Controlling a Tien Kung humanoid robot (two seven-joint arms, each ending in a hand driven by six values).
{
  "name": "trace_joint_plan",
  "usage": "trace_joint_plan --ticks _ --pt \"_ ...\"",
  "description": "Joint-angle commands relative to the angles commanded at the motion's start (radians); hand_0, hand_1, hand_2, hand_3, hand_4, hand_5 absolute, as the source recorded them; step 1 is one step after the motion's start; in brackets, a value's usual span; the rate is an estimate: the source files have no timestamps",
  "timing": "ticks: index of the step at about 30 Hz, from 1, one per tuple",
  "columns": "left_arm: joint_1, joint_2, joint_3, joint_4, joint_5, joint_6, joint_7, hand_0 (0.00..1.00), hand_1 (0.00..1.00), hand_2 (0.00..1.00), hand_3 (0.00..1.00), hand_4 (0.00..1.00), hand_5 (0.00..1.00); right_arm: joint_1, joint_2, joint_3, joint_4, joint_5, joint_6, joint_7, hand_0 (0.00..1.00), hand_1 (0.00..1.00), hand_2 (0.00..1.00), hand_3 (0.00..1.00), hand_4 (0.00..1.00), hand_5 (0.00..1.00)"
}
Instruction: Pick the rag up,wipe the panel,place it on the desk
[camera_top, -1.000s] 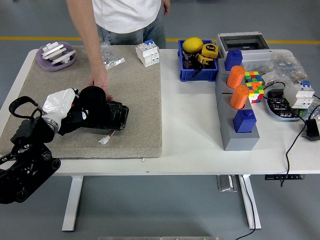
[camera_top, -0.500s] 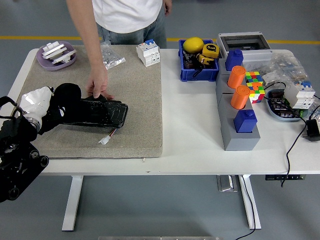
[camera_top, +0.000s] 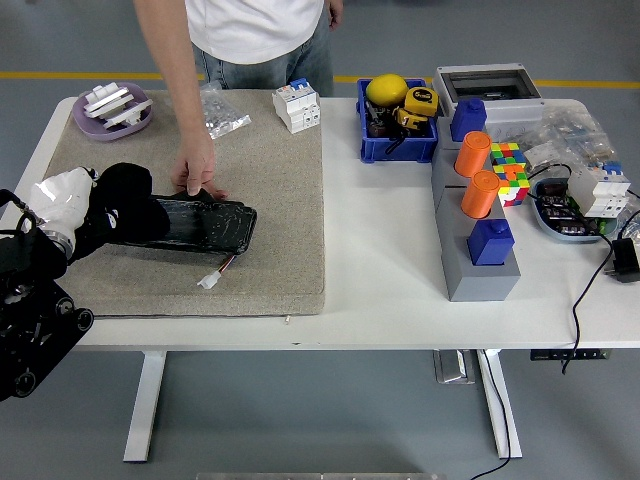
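Left hand (camera_top: 120, 205) in from the left edge, closed around a dark rag (camera_top: 125, 190) (hard to tell rag from fingers, both black). Pressed onto the left end of the panel (camera_top: 195, 223). Panel black and shiny, lying flat on the tan mat (camera_top: 270, 180), with a small white plug (camera_top: 209, 281) on red wires just below it. Silver wrist (camera_top: 62, 198) behind the hand. Above the panel, a person's hand (camera_top: 198, 172) reaching down, fingertips touching the panel's top edge. Purple dish (camera_top: 112, 110) at the mat's far left corner. Over on the bare white table (camera_top: 380, 260): a blue bin (camera_top: 395, 135), a grey block (camera_top: 470, 260) with two orange cups (camera_top: 474, 170), a colour cube (camera_top: 508, 172).
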Motion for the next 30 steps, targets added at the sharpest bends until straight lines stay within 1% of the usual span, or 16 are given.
trace_joint_plan --ticks 4,7,9,11,14,20,23,30 --pt "0.000 0.000 0.025 -0.029 -0.002 0.001 0.003 0.255 0.383 0.528 0.519 0.470 0.002 0.000 0.000 -0.001 0.000 0.001 0.001 0.000 0.767 0.596 0.613 0.564 0.985 0.494" --pt "-0.001 -0.005 0.054 -0.078 0.010 -0.001 0.014 0.253 0.382 0.528 0.519 0.471 0.002 -0.001 -0.001 -0.004 -0.001 0.003 0.002 0.000 0.767 0.596 0.613 0.564 0.988 0.497" --pt "-0.003 -0.008 0.067 -0.100 0.015 0.000 0.017 0.253 0.382 0.528 0.519 0.471 0.002 0.000 -0.001 -0.005 -0.001 0.004 0.002 0.000 0.767 0.596 0.613 0.564 0.988 0.497" --pt "-0.008 -0.011 0.096 -0.130 0.017 -0.003 0.022 0.253 0.382 0.528 0.519 0.471 0.002 0.002 -0.002 -0.003 -0.001 0.002 0.002 0.000 0.767 0.596 0.613 0.564 0.988 0.497" --pt "-0.014 -0.016 0.143 -0.161 0.021 -0.004 0.030 0.258 0.383 0.529 0.521 0.469 0.002 0.002 -0.001 0.002 -0.001 -0.001 0.001 0.000 0.767 0.596 0.613 0.565 0.990 0.498" --pt "-0.025 -0.028 0.227 -0.204 0.023 -0.001 0.040 0.255 0.380 0.527 0.521 0.472 0.002 0.001 -0.002 0.000 -0.002 0.002 0.003 0.001 0.766 0.595 0.613 0.566 0.992 0.498" --pt "-0.031 -0.035 0.264 -0.217 0.020 -0.001 0.042 0.255 0.380 0.527 0.521 0.472 0.002 0.001 -0.002 0.002 -0.001 0.002 0.002 0.002 0.766 0.595 0.613 0.566 0.992 0.498" --pt "-0.037 -0.054 0.302 -0.239 0.014 -0.002 0.047 0.256 0.378 0.526 0.521 0.475 0.002 0.003 -0.002 -0.001 -0.001 0.002 0.002 0.003 0.767 0.596 0.613 0.566 0.993 0.502"
